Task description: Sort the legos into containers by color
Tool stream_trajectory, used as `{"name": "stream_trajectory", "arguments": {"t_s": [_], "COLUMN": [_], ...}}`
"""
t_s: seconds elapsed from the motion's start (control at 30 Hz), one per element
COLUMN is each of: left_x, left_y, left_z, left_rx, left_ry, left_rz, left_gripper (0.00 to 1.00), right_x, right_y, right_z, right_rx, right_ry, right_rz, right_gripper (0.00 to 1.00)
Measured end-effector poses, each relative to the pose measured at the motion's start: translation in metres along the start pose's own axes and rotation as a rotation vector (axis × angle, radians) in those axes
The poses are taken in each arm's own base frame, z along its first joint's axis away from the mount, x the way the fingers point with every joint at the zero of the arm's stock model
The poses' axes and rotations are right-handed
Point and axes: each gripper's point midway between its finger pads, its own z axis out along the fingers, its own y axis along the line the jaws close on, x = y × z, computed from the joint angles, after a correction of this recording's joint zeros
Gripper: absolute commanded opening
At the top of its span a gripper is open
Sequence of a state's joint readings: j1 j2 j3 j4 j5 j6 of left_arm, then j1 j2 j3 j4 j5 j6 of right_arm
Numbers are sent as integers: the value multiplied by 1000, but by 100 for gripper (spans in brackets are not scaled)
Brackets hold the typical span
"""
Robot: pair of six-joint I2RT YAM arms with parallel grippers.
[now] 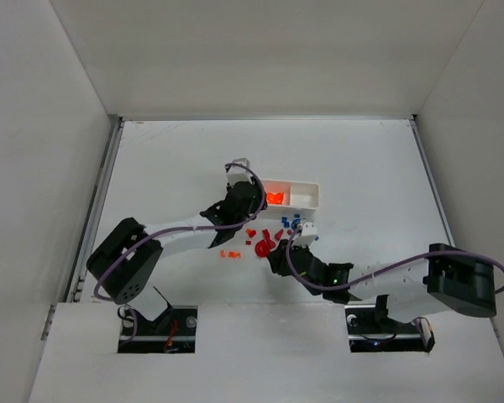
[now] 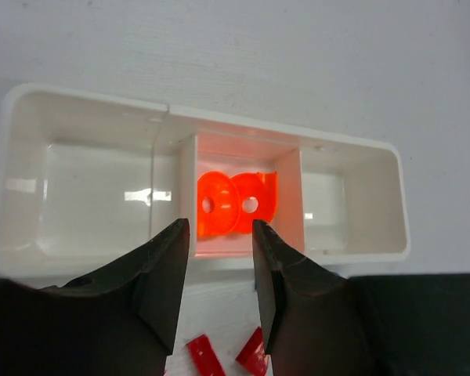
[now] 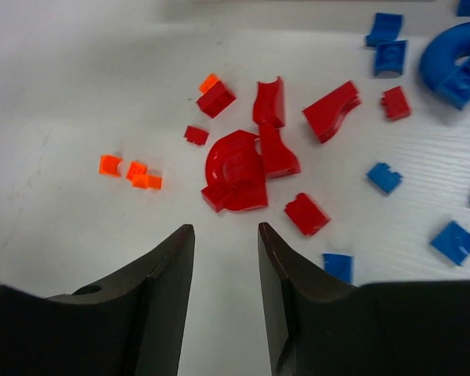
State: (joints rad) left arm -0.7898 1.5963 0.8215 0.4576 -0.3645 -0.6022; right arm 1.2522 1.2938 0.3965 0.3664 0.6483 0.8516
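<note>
Left pincer (image 2: 221, 227) is standing open, jaws parted with nothing between them. It's hovering at the near wall of the white tray (image 2: 86, 106), lined up with the middle compartment. Two round orange legos (image 2: 229, 205) are lying in that compartment, leaning together. I'm seeing the right pincer (image 3: 225, 229) open too, empty, hanging over the tabletop (image 3: 63, 94) by the loose pile. In its wrist view, red legos (image 3: 243, 168) are sitting just ahead of its tips, small orange bits (image 3: 133, 171) left of them, blue legos (image 3: 385, 178) scattered right.
</note>
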Motion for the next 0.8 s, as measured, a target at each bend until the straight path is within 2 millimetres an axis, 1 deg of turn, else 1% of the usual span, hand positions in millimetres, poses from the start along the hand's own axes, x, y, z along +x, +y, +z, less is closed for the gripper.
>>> {"name": "stream_trajectory", "arguments": {"t_s": [0.1, 0.2, 0.23, 0.3, 0.4, 0.53, 0.6, 0.7, 0.8], "left_x": [-3, -1, 1, 7, 18, 32, 35, 42, 52], "left_y": [18, 45, 53, 75, 98, 123, 130, 139, 147], "left_z": [-24, -57, -66, -87, -109, -129, -134, -137, -139], "left_rx": [-16, -45, -54, -83, -125, -188, -211, -247, -278], "left_ry": [-27, -62, -72, -84, -84, -61, -50, -25, 11], "left_rz": [8, 14, 14, 18, 17, 23, 24, 28, 35], "left_gripper": [32, 31, 30, 30, 30, 33, 35, 36, 36], "right_x": [8, 16, 22, 28, 41, 51, 54, 54, 51], "right_y": [17, 31, 39, 47, 55, 64, 68, 70, 65], "right_z": [6, 10, 15, 21, 33, 48, 55, 64, 74], "right_rx": [-15, -33, -40, -44, -43, -39, -39, -27, 2], "right_ry": [23, 41, 53, 66, 94, 110, 114, 109, 95], "right_rz": [-32, -55, -71, -86, -120, -160, -177, -187, -194], "right_gripper": [41, 46, 48, 51, 57, 58, 57, 53, 51]}}
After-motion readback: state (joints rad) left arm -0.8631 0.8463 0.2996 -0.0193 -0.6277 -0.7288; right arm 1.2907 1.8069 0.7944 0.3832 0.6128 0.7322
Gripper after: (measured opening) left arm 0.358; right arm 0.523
